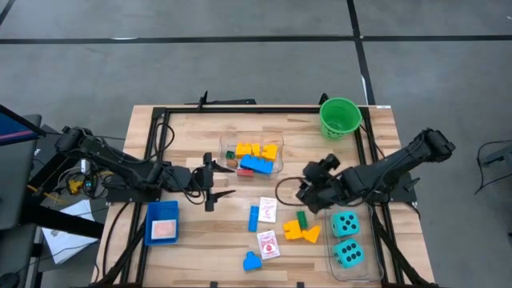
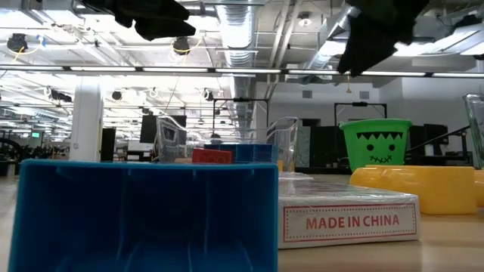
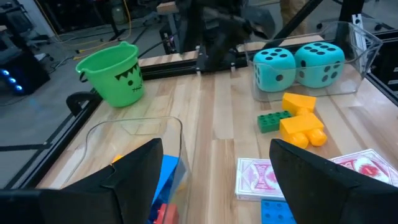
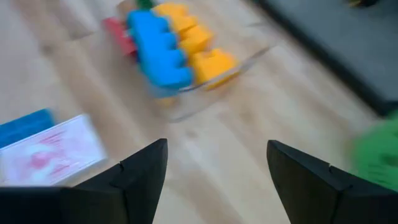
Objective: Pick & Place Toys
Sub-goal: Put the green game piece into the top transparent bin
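Observation:
Blue, yellow and red bricks [image 1: 254, 155] lie in a clear tub [image 1: 276, 144] at the table's middle. Loose on the table are a green brick [image 1: 302, 217], yellow and orange bricks [image 1: 302, 232], two blue bricks [image 1: 253, 218] and two picture cards [image 1: 267, 210]. Two teal dice [image 1: 346, 238] sit in a clear tub at the near right. My left gripper [image 1: 211, 184] is open and empty, left of the brick tub; its wrist view [image 3: 214, 168] shows the same. My right gripper [image 1: 306, 187] is open and empty above the table, right of the tub and cards; its wrist view [image 4: 217, 168] agrees.
A green bucket [image 1: 340, 118] stands at the far right. A blue tray [image 1: 162, 222] holding a card lies at the near left. A black frame [image 1: 240, 110] runs around the work area. A dark cable loop [image 1: 282, 190] lies by my right gripper.

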Controlling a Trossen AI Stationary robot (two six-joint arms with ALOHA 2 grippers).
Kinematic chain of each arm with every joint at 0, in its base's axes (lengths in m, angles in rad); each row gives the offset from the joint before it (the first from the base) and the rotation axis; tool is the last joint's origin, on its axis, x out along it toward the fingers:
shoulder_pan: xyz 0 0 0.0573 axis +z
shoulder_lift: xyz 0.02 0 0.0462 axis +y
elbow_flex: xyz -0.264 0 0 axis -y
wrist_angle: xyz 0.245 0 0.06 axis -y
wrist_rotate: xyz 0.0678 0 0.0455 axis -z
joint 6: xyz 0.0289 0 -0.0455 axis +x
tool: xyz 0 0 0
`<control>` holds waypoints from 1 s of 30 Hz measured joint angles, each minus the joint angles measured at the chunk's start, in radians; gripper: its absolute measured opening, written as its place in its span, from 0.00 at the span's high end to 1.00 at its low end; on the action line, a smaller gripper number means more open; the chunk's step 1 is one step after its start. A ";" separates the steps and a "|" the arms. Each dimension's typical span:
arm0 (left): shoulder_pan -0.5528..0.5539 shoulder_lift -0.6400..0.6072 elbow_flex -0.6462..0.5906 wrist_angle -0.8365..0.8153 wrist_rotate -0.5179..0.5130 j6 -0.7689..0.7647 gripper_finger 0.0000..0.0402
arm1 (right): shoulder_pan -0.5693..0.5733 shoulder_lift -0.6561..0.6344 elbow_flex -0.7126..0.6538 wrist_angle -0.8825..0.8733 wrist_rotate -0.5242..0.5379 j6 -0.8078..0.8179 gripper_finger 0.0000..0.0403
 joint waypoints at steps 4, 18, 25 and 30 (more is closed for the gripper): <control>0.000 0.000 0.000 0.000 0.000 -0.015 0.28 | -0.056 0.007 -0.060 0.194 -0.152 -0.111 0.34; 0.000 0.000 0.000 -0.002 0.000 -0.021 0.28 | -0.128 0.039 -0.140 0.347 -0.495 0.030 0.34; 0.000 0.000 0.000 -0.003 0.000 -0.021 0.28 | -0.131 0.172 -0.141 0.342 -0.603 0.108 0.34; 0.000 0.000 0.000 -0.004 0.001 -0.021 0.28 | -0.125 0.217 -0.141 0.338 -0.650 0.170 0.34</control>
